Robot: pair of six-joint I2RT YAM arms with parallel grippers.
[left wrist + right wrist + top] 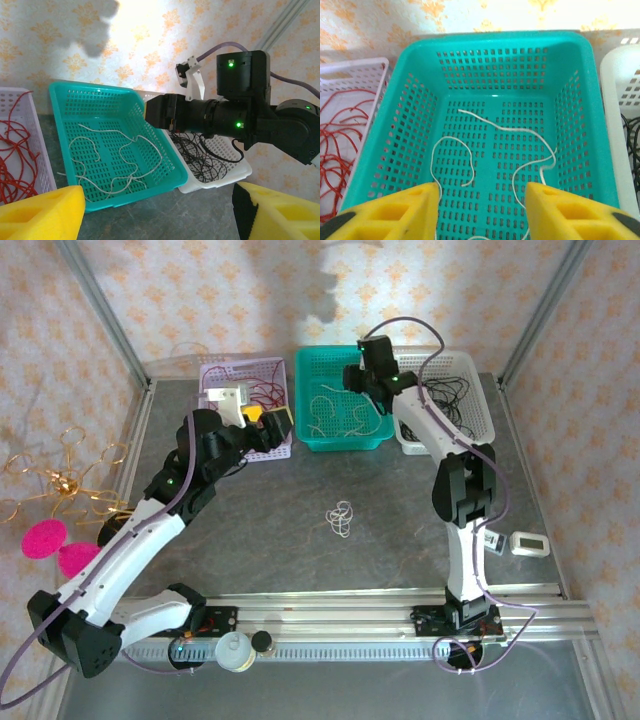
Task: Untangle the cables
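**Fig. 1.** Three perforated baskets stood in a row at the far edge of the grey table (pixel 300 560), against the patterned wall.

The lilac basket (pixel 245 362) on the left held the red cables (pixel 12 150) in loose loops. The teal basket (pixel 495 37) in the middle held a cream-white cable (pixel 505 129), which wandered across its floor. The white basket (pixel 480 390) on the right held the black cables (pixel 205 160), bunched together.

A small clump of cream-white cable (pixel 342 518) lay by itself on the open table, well apart from the baskets and between the two arms.

The right gripper (pixel 482 192) hung over the teal basket. Its yellow fingers (pixel 570 210) stood apart and clasped nothing, though the cable on the basket floor passed close under them.

The left gripper (pixel 159 200) was near the front of the lilac basket and faced the teal one, with its fingers spread wide and empty.

A small white device (pixel 527 543) lay on the table beside the right arm (any marking on its face was too small to read). A gold wire ornament (pixel 60 480) sat outside the left frame post.
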